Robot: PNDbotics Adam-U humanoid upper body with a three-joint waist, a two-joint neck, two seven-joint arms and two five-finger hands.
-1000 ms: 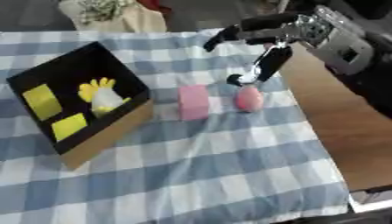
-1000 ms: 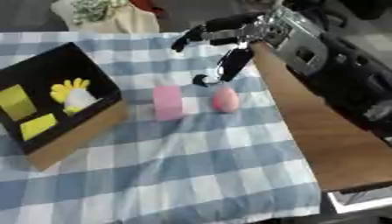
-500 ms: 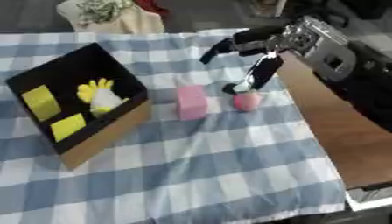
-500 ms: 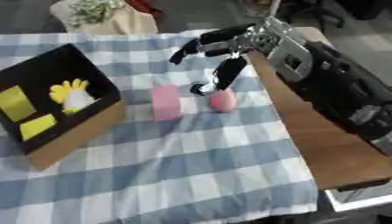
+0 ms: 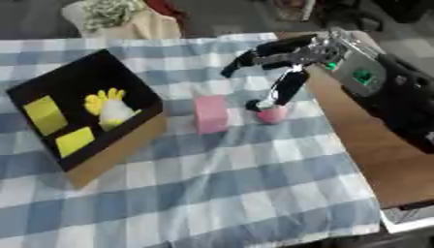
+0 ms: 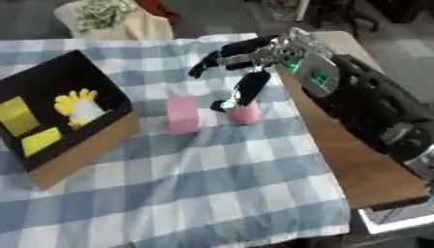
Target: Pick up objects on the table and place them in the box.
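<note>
A small round pink object (image 5: 273,115) lies on the checked cloth, with a pink block (image 5: 210,113) just to its left. My right hand (image 5: 284,58) hovers over them, fingers spread open; its thumb points down and its tip is still above the round pink object. The black box (image 5: 135,89) stands at the left on a brown base and holds two yellow blocks (image 5: 44,115) and a yellow-and-white glove-like thing (image 5: 108,105). My left hand is out of sight.
The blue-and-white checked cloth (image 5: 220,179) covers the table, whose bare wooden strip (image 5: 356,145) runs along the right. A beige bag with a patterned top (image 5: 127,19) sits at the far edge.
My right hand has come down; its thumb is now nearer the round pink object. The view has also shifted a little.
</note>
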